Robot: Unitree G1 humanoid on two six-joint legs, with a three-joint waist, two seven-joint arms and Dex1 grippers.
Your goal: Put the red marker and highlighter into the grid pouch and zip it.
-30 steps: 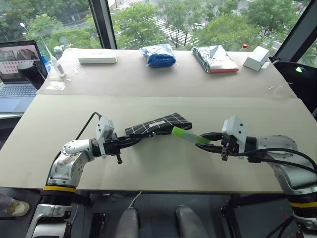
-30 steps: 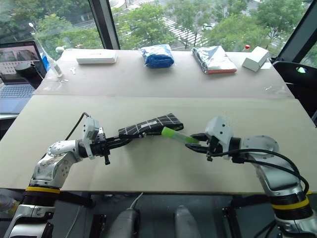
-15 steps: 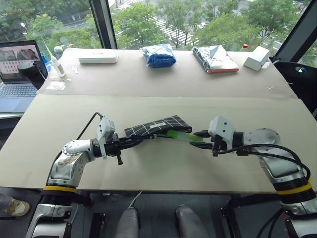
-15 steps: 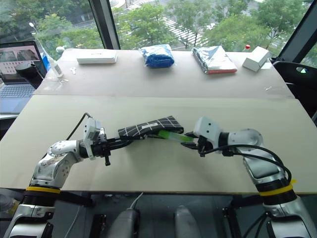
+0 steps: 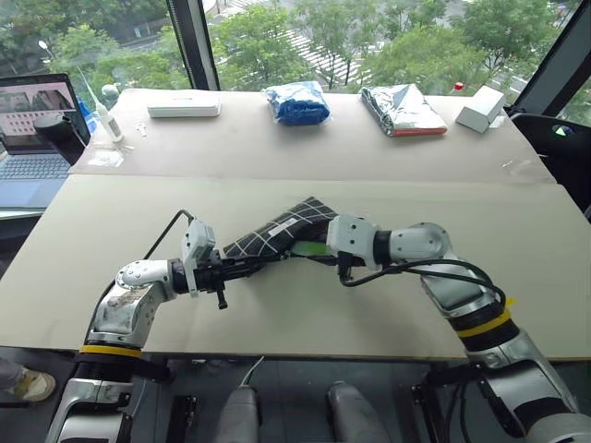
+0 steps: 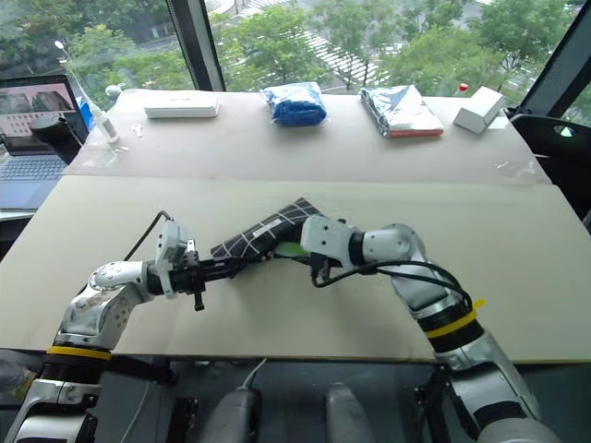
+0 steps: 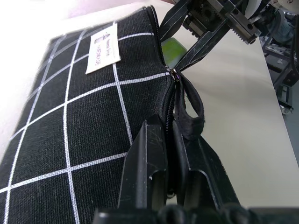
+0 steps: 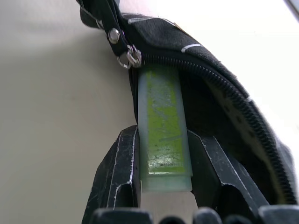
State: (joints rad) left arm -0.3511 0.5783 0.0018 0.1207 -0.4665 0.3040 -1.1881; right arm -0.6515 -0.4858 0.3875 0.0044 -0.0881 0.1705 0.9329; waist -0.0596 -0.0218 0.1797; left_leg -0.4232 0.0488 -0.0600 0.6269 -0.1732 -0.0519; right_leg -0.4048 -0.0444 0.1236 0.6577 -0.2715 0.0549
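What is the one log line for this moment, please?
left gripper: shut on grid pouch | right gripper: shut on highlighter, front end inside pouch opening | zipper: open

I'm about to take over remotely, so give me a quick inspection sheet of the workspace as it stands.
Surface: beige table, bare around the work.
Job's things: grid pouch lifted off the table, zipper open; highlighter partly inside its mouth; red marker not seen.
Clutter: blue bag, silver packet, white box, flat white case along the far edge.
Grippers: left gripper shut on the pouch's zipper edge; right gripper shut on the highlighter.
Cables: black cable looping at the left wrist; black cables along the right arm.
Surroundings: laptop far left; windows, trees outside.
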